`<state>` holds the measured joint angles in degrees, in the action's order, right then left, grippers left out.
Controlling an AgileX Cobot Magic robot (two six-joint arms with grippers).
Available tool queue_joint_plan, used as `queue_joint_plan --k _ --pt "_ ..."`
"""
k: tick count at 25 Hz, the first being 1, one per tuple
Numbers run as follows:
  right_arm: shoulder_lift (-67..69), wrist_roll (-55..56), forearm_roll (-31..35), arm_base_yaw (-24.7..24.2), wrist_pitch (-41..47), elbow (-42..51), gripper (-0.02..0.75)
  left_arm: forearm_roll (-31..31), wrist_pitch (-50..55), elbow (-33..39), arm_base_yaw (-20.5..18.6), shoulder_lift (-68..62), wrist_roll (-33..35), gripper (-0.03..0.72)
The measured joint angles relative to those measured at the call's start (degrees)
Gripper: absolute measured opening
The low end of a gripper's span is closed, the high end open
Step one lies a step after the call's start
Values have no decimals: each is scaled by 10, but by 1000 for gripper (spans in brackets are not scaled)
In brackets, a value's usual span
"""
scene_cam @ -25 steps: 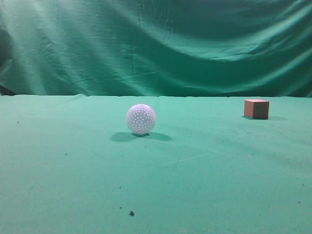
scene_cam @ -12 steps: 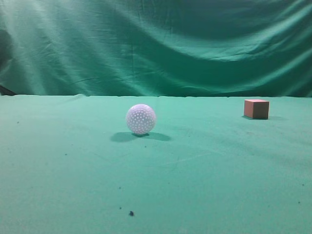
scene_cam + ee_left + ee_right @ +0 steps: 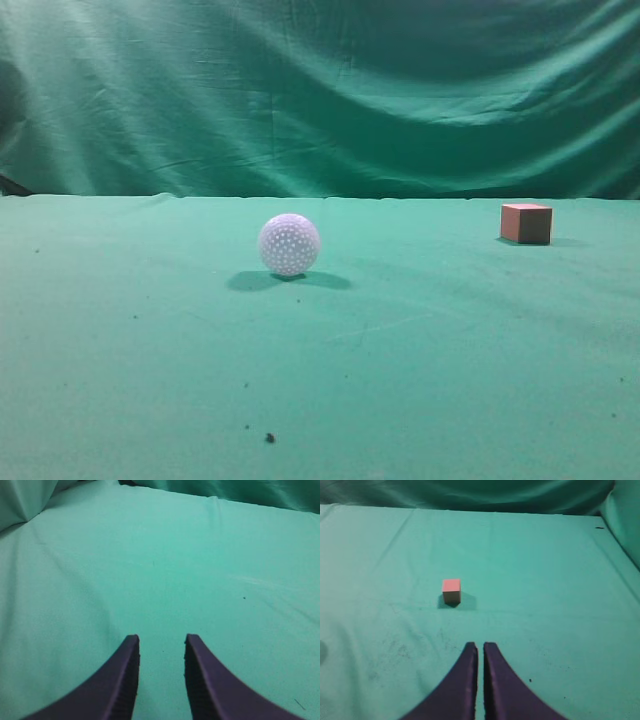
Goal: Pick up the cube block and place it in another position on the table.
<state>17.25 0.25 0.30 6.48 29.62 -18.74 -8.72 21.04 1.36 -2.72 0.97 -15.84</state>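
The cube block [image 3: 526,223] is small and reddish-brown with a lighter pinkish top. It sits at the far right of the green table [image 3: 420,360]. In the right wrist view the cube block [image 3: 451,590] lies ahead and a little left of my right gripper [image 3: 480,645], well apart from it. The right gripper is shut and empty, above the table [image 3: 545,595]. My left gripper [image 3: 161,639] is open and empty over bare table cloth [image 3: 165,570]. Neither gripper shows in the exterior view.
A white dimpled ball [image 3: 289,244] rests near the middle of the table, left of the cube. A wrinkled green cloth backdrop [image 3: 320,90] hangs behind the table's far edge. Small dark specks [image 3: 269,437] lie on the near cloth.
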Motion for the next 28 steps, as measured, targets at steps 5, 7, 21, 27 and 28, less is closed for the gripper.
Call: queue_joint_plan --k 5,7,21,27,28 --pt "-85 -1 0 -46 -33 108 0 0 0 0 0 0 0 262" --pt "-124 -1 0 -56 -35 138 0 0 0 0 0 0 0 262" --pt "-178 -1 13 -69 -58 201 0 0 0 0 0 0 0 262" --pt "-178 -1 13 -69 -61 201 0 0 0 0 0 0 0 262" --pt "-178 -1 13 -69 -61 201 0 0 0 0 0 0 0 262"
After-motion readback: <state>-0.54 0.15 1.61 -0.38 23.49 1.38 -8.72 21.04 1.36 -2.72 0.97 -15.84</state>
